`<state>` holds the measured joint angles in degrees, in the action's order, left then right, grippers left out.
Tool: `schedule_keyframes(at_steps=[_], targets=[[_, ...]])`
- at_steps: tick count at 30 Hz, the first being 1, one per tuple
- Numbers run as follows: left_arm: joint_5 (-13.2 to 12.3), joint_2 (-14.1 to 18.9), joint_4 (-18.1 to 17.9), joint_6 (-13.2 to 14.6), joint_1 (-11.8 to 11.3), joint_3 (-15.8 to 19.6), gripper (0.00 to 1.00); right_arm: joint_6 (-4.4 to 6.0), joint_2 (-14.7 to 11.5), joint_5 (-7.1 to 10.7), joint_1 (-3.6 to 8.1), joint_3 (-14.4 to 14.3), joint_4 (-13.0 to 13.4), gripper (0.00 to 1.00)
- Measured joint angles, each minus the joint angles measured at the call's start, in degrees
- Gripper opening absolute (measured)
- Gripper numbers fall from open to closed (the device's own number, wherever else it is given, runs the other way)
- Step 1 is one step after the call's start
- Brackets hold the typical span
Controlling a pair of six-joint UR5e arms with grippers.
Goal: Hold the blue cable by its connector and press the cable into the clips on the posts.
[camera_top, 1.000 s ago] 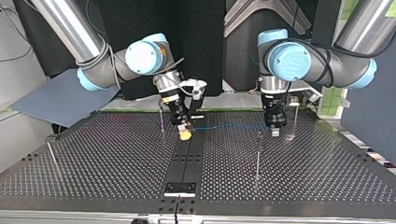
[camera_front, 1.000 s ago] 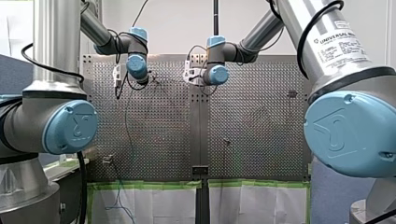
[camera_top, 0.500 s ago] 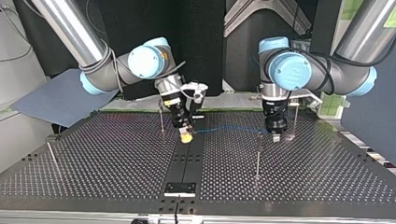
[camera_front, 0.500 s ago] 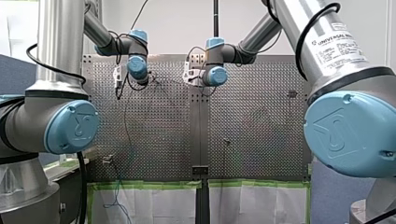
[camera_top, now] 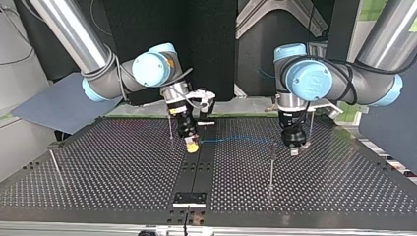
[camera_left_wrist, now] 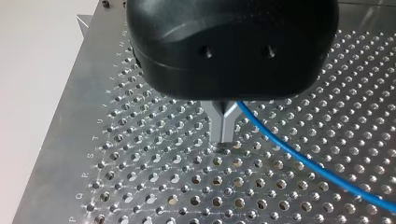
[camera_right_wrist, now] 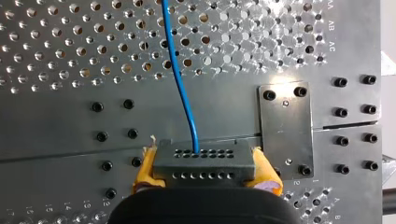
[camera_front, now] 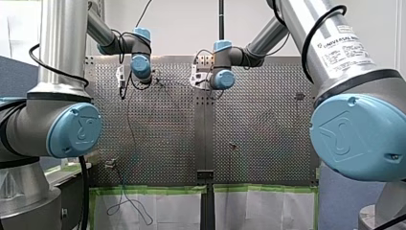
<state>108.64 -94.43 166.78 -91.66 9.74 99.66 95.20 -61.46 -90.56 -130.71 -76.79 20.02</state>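
Routing step, judged early: cable not seen in any clip, clips too small to make out. My right hand (camera_top: 192, 146) clamped the dark connector (camera_right_wrist: 204, 161) between yellow pads (camera_right_wrist: 147, 169), low over the desk (camera_top: 123, 187) centre strip. Blue cable (camera_right_wrist: 180, 79) ran from the connector across to my left hand (camera_left_wrist: 222, 136). Its metal fingers (camera_left_wrist: 218, 122) were closed together, cable emerging just beside them; pinched or not, couldn't tell. Next move likely needs the span lined over a post top and pushed down, keeping tension. Counts: two hands, one cable, one connector, four posts (camera_top: 271, 162) in the top view
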Motion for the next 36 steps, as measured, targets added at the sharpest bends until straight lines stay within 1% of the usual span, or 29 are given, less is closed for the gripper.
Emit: schedule_keyframes(at_steps=[3, 7, 10, 13, 15, 19, 23, 28, 36], targets=[[-0.2, -0.3, 0.0, 0.0, 0.0, 0.0, 0.0, 0.0, 0.1, 0.02, 0.17, 0.0, 0.0, 0.0], [-1.4, -1.9, 0.3, 0.0, -0.2, 0.0, 0.0, -0.02, 0.6, 0.16, 0.35, 0.2, 0.0, 0.0], [-1.9, -2.7, 0.2, -0.1, -0.4, 0.0, 0.0, -0.01, 0.9, 0.38, 0.35, 0.7, -0.1, 0.0], [-2.2, -3.0, 0.2, -0.3, -0.5, 0.0, 0.0, 0.0, 1.1, 0.55, 0.14, 1.9, -0.6, 0.0], [-2.6, -3.0, 0.2, -0.7, -0.9, -0.4, 0.0, 0.0, 1.2, 0.63, -0.02, 2.9, -1.0, 0.0], [-4.5, -3.1, 0.3, -1.6, -2.6, -2.0, 0.0, 0.0, 2.1, 0.7, -0.33, 5.2, -2.3, 0.0], [-6.7, -3.9, 0.5, -2.7, -3.5, -3.7, 0.0, -0.02, 3.7, 0.71, -0.73, 7.6, -3.7, 0.0], [-9.0, -5.5, 1.3, -3.1, -4.2, -5.2, 0.0, -0.16, 6.0, 0.53, -1.24, 10.3, -5.1, 0.0], [-10.8, -7.3, 1.9, -4.1, -5.4, -6.9, 0.0, -0.09, 9.3, -0.53, -1.1, 14.9, -5.9, 0.0]])
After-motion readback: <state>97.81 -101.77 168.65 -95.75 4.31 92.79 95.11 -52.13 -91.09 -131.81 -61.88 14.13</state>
